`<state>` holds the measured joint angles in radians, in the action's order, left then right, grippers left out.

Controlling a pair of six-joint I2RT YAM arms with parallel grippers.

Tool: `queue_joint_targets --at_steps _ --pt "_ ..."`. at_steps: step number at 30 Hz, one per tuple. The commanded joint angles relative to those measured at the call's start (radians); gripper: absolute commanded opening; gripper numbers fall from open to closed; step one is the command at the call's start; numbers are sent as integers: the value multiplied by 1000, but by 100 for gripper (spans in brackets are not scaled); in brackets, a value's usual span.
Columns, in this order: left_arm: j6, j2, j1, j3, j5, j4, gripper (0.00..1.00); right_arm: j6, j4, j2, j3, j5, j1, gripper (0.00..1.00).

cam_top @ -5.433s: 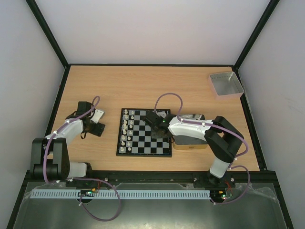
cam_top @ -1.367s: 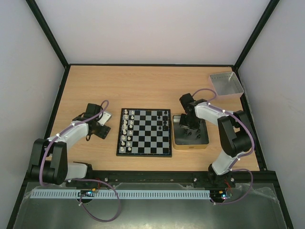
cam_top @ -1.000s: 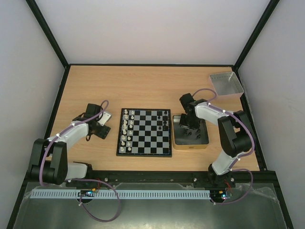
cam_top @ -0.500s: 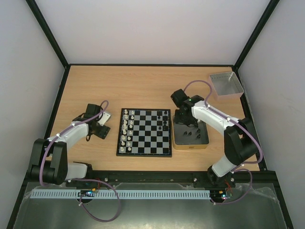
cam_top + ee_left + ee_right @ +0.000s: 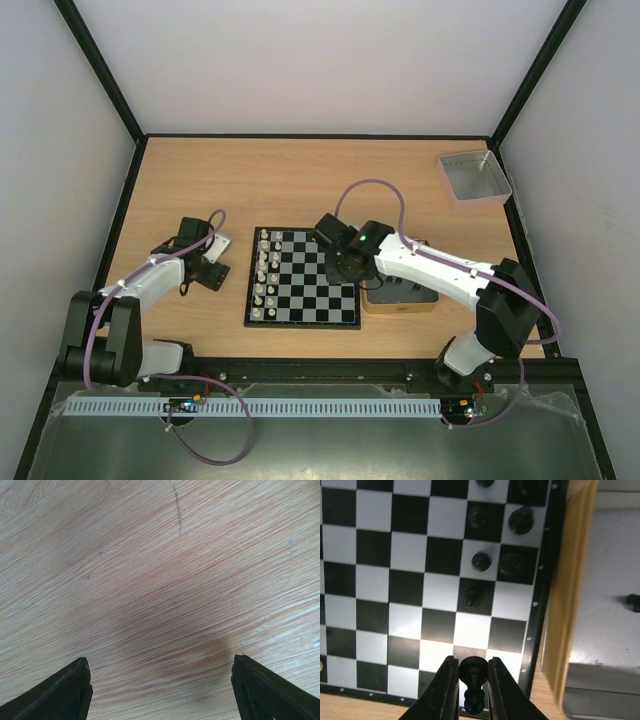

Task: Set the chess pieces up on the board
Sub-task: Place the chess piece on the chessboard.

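Note:
The board (image 5: 300, 290) lies mid-table with whitish pieces (image 5: 264, 270) along its left side and black pieces (image 5: 345, 243) at its right side. My right gripper (image 5: 340, 268) hovers over the board's right part, shut on a black piece (image 5: 473, 677) held between its fingers above the near right squares. Several black pieces (image 5: 481, 561) stand on the board (image 5: 410, 565) ahead of it. My left gripper (image 5: 205, 268) is open and empty over bare wood (image 5: 160, 580) left of the board.
The gold-tan tin (image 5: 400, 300) sits against the board's right edge with a black piece (image 5: 632, 601) inside. A grey tray (image 5: 474, 177) stands at the back right corner.
My right gripper left the tin and moved left over the board's right side, now carrying a black piece. The left arm has barely moved.

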<state>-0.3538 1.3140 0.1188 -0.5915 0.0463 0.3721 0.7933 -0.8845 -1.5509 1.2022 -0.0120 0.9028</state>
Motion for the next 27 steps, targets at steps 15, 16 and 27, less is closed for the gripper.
queue_joint_targets --at_steps 15,16,27 --pt "5 -21 -25 16 -3 4 77 35 135 -100 -122 -79 53 12" --pt "4 -22 -25 16 -3 4 77 32 137 -107 -119 -79 53 12" --pt "3 -25 -39 17 -9 5 77 15 154 -172 -103 -56 51 12"
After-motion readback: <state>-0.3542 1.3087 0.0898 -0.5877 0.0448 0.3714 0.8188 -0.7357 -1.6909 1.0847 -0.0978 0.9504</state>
